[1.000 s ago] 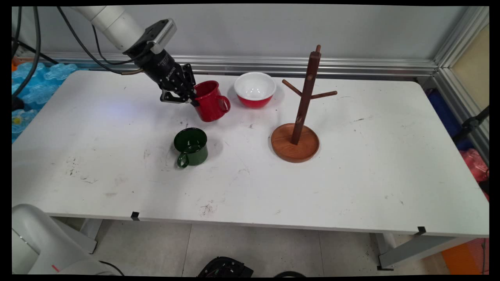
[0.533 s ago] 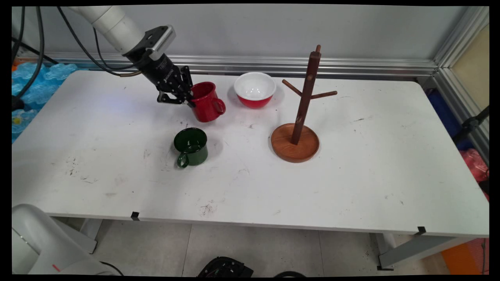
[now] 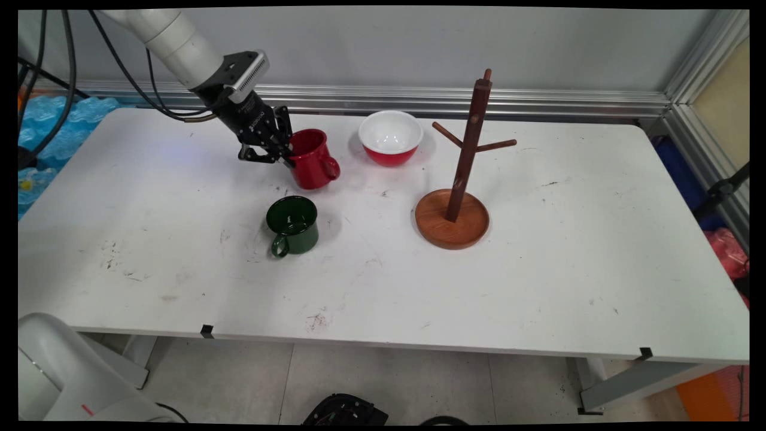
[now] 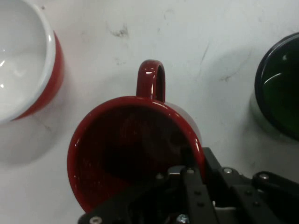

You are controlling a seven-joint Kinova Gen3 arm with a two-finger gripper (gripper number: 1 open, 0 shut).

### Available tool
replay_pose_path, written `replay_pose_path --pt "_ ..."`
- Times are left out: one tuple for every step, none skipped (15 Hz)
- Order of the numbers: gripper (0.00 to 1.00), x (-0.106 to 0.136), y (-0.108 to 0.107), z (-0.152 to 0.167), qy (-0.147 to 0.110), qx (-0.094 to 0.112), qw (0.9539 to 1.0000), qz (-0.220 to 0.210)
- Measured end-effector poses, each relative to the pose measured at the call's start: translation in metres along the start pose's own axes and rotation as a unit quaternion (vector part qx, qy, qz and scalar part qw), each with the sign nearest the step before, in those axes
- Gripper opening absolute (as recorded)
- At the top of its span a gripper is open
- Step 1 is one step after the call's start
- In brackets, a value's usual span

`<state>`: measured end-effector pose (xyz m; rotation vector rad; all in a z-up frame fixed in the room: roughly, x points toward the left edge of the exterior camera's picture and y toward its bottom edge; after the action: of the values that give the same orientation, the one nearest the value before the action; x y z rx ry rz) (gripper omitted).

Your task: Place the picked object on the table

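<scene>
The gripper (image 3: 286,157) pinches the red mug's (image 3: 312,159) rim, one finger inside the cup, one outside, handle pointing away. The mug sits tilted at the table (image 3: 538,269), between the green mug (image 3: 292,224) and the red bowl (image 3: 390,137).

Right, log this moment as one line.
pincer: shut on red mug rim | mug: tilted | nearby: green mug, red bowl, wooden mug tree | surface: white table

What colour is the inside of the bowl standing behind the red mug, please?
White inside, red outside; the bowl shows this best in the main view.
</scene>
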<state>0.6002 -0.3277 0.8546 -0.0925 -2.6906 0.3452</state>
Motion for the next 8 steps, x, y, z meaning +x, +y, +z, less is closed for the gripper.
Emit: replay_pose_path --pt "0.0 -0.0006 -0.0001 0.001 -0.001 0.0 1.0 0.003" --pt "0.0 -0.0013 -0.0005 0.0024 -0.003 -0.001 1.0 0.006" --pt "0.0 -0.002 -0.0008 0.0037 -0.004 -0.001 1.0 0.009" --pt "0.0 -0.0023 -0.0014 0.0048 -0.005 -0.001 0.9999 0.011" --pt "0.0 -0.0028 -0.0017 0.0061 -0.006 -0.001 0.9999 0.013" --pt "0.0 -0.0032 -0.0019 0.0071 -0.007 -0.002 0.9999 0.015" --pt "0.0 -0.0034 -0.0021 0.0079 -0.007 -0.002 0.9998 0.016" --pt "0.0 -0.0037 -0.0024 0.0087 -0.008 -0.002 0.9998 0.018"
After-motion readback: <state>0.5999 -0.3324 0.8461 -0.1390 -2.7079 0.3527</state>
